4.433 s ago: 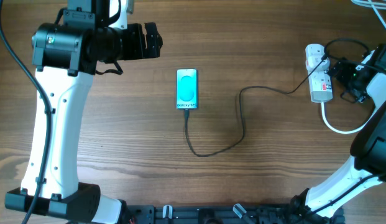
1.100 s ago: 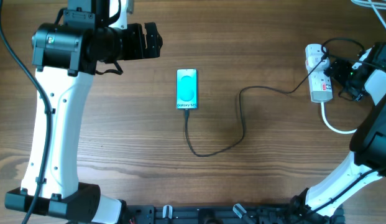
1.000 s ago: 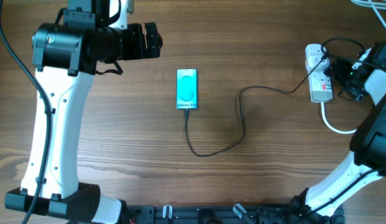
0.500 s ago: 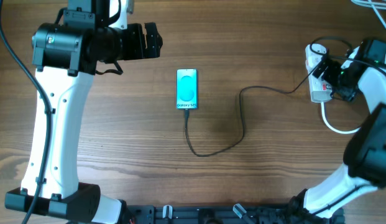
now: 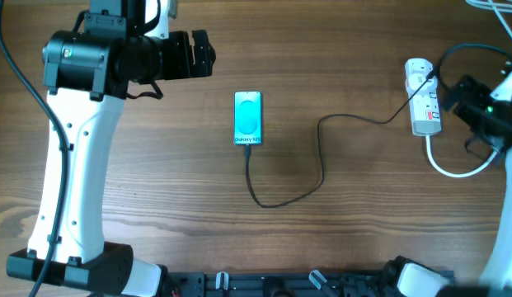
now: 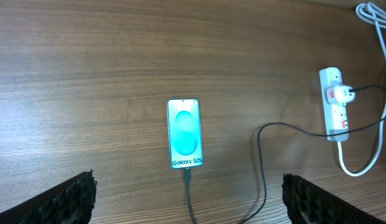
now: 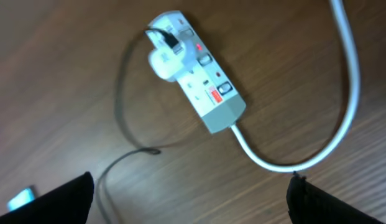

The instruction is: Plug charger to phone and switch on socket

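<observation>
The phone [image 5: 248, 117] lies flat mid-table with its cyan screen up; it also shows in the left wrist view [image 6: 184, 132]. The thin black charger cable [image 5: 321, 157] runs from the phone's near end to a white plug [image 7: 168, 59] seated in the socket [image 5: 423, 96], a white power strip. The strip's switch [image 7: 214, 95] shows red-orange. My right gripper [image 5: 455, 92] is open and empty, just right of the strip, apart from it. My left gripper [image 5: 202, 54] is open and empty, up left of the phone.
The strip's thick white cord [image 5: 453, 169] loops toward the right table edge. The same cord's coil lies at the far right corner. The left arm's white link [image 5: 70, 165] stands along the left side.
My right gripper has drawn back to the right, away from the socket it was over. The left arm, phone and cable have not moved.
</observation>
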Robot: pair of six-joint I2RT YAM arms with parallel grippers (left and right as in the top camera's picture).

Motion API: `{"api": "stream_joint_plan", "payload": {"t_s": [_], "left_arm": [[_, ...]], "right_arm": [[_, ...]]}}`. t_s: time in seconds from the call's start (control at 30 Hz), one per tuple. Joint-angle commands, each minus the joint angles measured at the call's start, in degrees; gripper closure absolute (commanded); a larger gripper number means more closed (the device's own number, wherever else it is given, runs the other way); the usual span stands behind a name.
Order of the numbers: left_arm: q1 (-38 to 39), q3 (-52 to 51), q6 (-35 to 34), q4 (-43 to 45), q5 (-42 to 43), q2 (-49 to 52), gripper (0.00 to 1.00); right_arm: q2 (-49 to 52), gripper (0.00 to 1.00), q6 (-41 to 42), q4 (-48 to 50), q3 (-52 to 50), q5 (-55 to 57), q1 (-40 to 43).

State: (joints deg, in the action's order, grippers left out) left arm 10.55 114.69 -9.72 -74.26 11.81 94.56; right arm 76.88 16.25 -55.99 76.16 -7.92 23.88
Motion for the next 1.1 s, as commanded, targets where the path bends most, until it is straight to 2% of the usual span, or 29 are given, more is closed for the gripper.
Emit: {"api": "stream_joint_plan", "payload": {"t_s": [0.0, 0.27, 0.4, 0.53, 0.67, 0.77, 0.93, 1.07], "left_arm": [[0.15, -0.15, 0.31, 0.02, -0.37, 0.04, 0.0], [0.15, -0.15, 0.31, 0.02, -0.37, 0.04, 0.0], [0.15, -0.15, 0.31, 0.02, -0.37, 0.04, 0.0], [0.15, -0.15, 0.31, 0.02, -0.37, 0.04, 0.0], [0.15, -0.15, 0.31, 0.02, -0.37, 0.04, 0.0], [0.15, -0.15, 0.31, 0.02, -0.37, 0.04, 0.0], [0.15, -0.15, 0.31, 0.02, -0.37, 0.04, 0.0], [0.15, -0.15, 0.31, 0.02, -0.37, 0.04, 0.0]], "right_arm": [[-10.78, 0.0, -0.63, -1.62, -1.88, -3.37, 0.0], [-33.99, 0.0, -0.94, -0.66, -10.71, -10.67, -0.04], [-40.35, 0.0, 8.96, -2.1, -13.0, -14.03, -0.04], [-41.75, 0.0, 17.38, -9.44, -13.07, -14.03, -0.04], [-41.72, 0.0, 17.03, -16.79, -13.07, -14.05, -0.04], [-41.72, 0.0, 20.92, -20.55, -13.07, -14.03, -0.04], [-41.72, 0.0, 28.98, -21.49, -13.07, -13.62, -0.04], [-41.72, 0.0, 28.85, -21.7, -13.07, -10.36, -0.04]]}}
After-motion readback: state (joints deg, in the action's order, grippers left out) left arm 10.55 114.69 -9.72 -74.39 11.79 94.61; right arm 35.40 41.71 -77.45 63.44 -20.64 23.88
